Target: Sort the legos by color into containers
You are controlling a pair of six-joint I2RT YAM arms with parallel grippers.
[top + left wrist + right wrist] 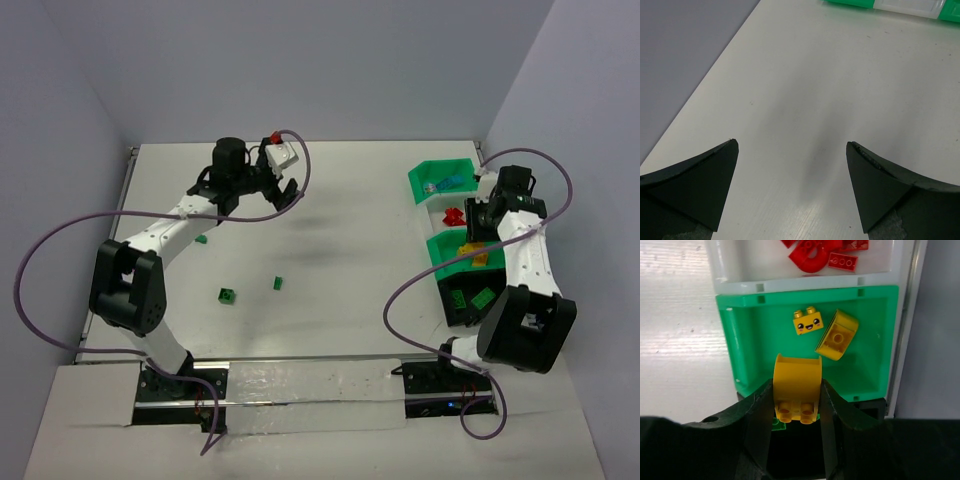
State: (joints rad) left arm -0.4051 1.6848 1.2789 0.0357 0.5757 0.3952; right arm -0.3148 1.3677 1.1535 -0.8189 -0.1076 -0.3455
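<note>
Right wrist: right gripper (796, 386) clamps a yellow brick (797, 377) (left gripper (792, 143) gapes)

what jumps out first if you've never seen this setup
The right gripper is shut on a curved yellow brick over a green bin that holds two more yellow ones, among them a smiley-faced brick. Across the scene, the left gripper hangs open above the white table, with loose green bricks lying nearer the bases.
</note>
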